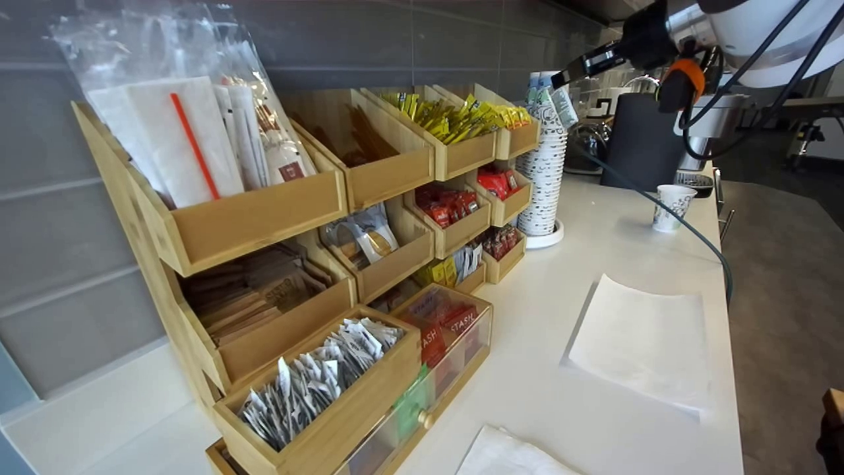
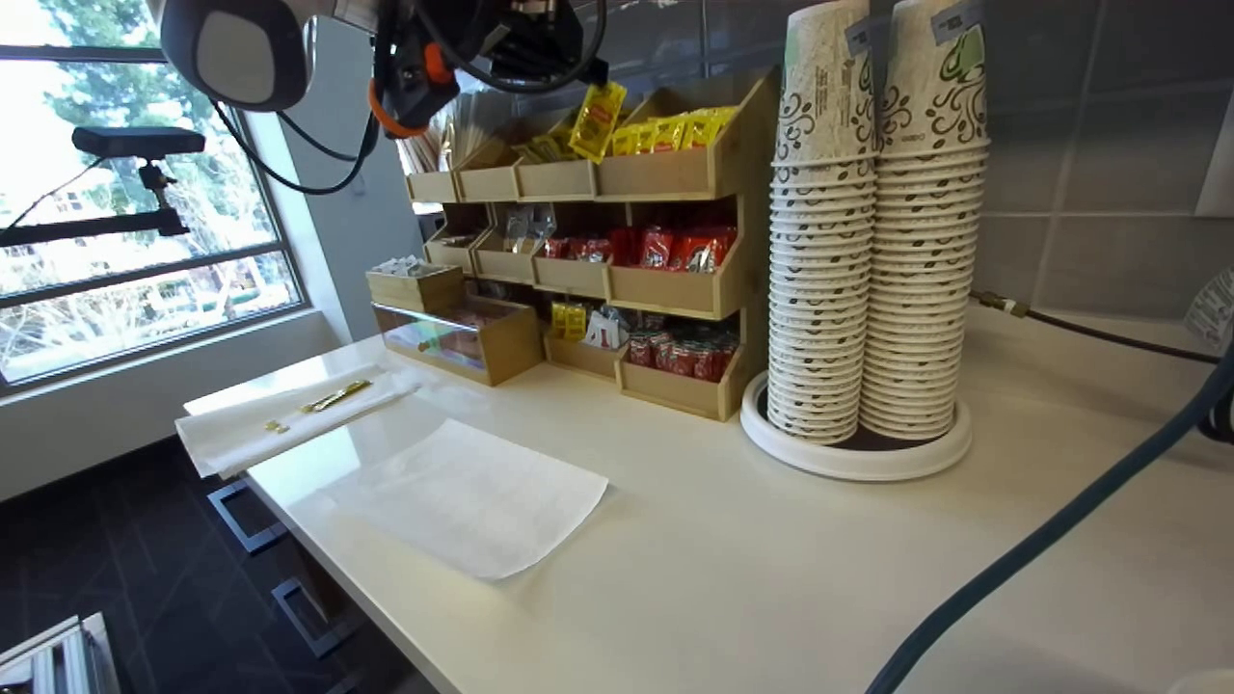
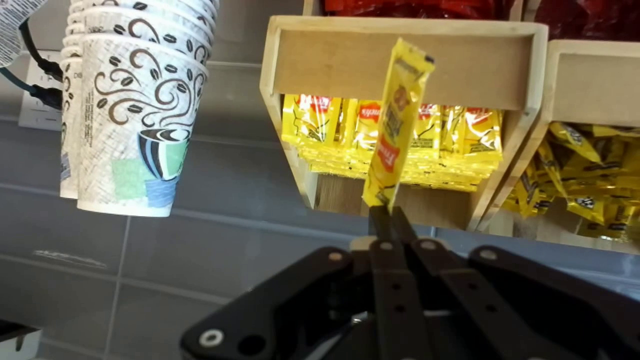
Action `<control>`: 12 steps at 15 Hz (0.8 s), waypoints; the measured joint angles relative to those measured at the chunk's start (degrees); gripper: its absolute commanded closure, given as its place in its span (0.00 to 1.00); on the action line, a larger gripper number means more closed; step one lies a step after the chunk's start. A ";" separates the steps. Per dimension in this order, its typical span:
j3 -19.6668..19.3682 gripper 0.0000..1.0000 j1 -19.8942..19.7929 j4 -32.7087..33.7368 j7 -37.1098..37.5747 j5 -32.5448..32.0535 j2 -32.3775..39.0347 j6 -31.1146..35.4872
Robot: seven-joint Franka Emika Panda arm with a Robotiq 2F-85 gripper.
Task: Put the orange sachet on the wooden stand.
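Mostly yellow, the sachet (image 3: 398, 122) bears red labelling.

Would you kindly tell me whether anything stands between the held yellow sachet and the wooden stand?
Nothing visible does: in the wrist view, the gripper holds the yellow sachet in front of the wooden stand. The stacked cups are off to one side. Only the stand's own front board there may need clearing.

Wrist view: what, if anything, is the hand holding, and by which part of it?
A yellow French's sachet, pinched by one short end in the hand.
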 measured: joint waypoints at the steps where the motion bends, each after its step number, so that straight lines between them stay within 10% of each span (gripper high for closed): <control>1: 0.00 0.99 0.00 0.00 0.00 0.00 0.00 0.00; 12: -0.01 1.00 0.83 2.18 2.74 0.00 1.81 -0.67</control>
